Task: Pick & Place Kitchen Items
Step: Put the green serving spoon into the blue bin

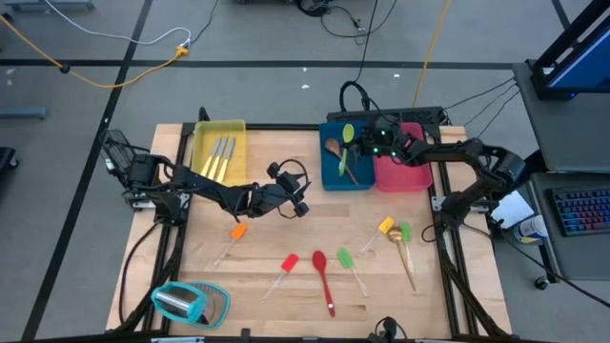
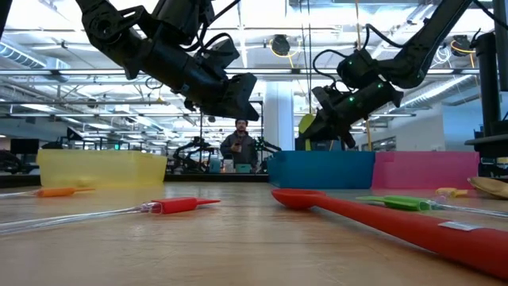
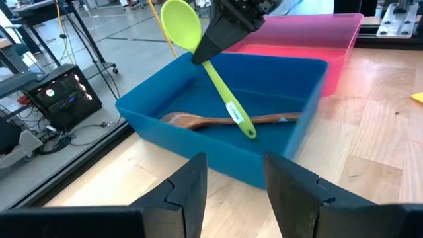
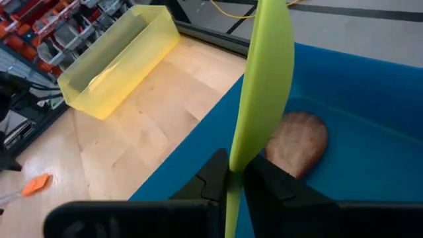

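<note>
Right gripper [image 3: 228, 30] is holding the green spoon [image 3: 198, 59] over the blue tray [image 3: 155, 122], jaws clamped on the handle near the bowl, far tip low above the wood spoon [image 3: 225, 121]. Risk: the tilted spoon is pivoting on release and bouncing over the rim. Left gripper [image 3: 231, 192] is hanging empty near the tray, jaws apart; other utensils are lying on the counter [image 1: 286, 295].

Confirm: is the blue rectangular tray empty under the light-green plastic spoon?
No: a brown wooden spoon already lies in the blue rectangular tray, below the light-green plastic spoon held by the right gripper.
</note>
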Tool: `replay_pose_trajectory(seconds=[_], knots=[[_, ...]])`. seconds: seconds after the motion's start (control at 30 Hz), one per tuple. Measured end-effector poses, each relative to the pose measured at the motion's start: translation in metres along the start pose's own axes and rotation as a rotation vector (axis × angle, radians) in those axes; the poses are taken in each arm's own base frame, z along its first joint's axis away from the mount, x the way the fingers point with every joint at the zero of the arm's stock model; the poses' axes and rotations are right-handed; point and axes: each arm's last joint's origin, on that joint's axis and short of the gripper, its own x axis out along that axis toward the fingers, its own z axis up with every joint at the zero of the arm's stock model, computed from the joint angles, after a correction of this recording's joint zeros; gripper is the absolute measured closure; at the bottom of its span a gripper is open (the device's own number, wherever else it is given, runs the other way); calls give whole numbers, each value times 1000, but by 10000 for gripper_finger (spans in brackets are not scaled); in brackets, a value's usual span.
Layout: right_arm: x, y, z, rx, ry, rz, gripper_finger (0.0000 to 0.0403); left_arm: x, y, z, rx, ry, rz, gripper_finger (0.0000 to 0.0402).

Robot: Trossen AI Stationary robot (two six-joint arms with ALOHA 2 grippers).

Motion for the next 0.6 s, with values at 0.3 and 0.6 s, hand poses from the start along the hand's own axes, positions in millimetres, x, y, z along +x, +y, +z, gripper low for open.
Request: replay_pose_trajectory(seconds=[0.3, 0.6], knots=[[-2, 7, 14, 88, -110, 129, 376, 0, 0, -1, 4, 5, 1, 250], [1, 4, -3, 133, -2, -28, 376, 0, 0, 0, -1, 4, 1, 249]])
